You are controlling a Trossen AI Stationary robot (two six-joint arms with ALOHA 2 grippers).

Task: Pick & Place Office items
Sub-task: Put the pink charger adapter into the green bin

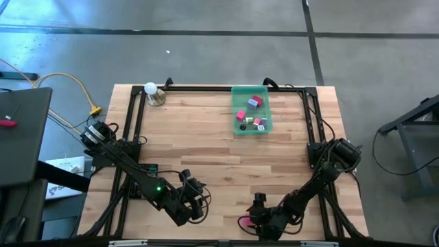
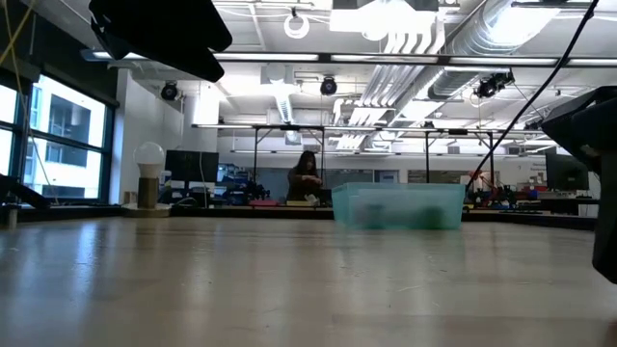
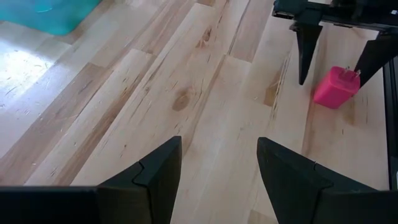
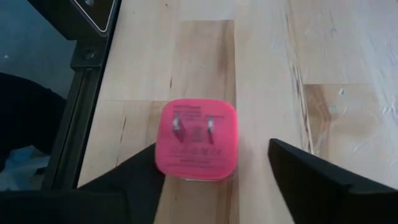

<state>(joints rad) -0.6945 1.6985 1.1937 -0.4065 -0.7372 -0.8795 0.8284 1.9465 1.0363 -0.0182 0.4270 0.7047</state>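
Starting at the left: my left gripper [image 1: 195, 199] hovers low at the near edge, left of centre, fingers half open and holding nothing; I'm leaving it parked. Moving right, the pink plug block [image 4: 198, 139] lies on bare wood at the near edge, prongs up, squarely between the fingers of my right gripper [image 1: 252, 221], whose jaws stand wide apart, one finger on either side, not visibly touching; so the right arm is the nearer one and the block sits straight ahead of it. Far right of centre, the green tray [image 1: 268, 128] already holds several items. From overhead the block is nearly hidden under the arm; the low view doesn't show it at all.
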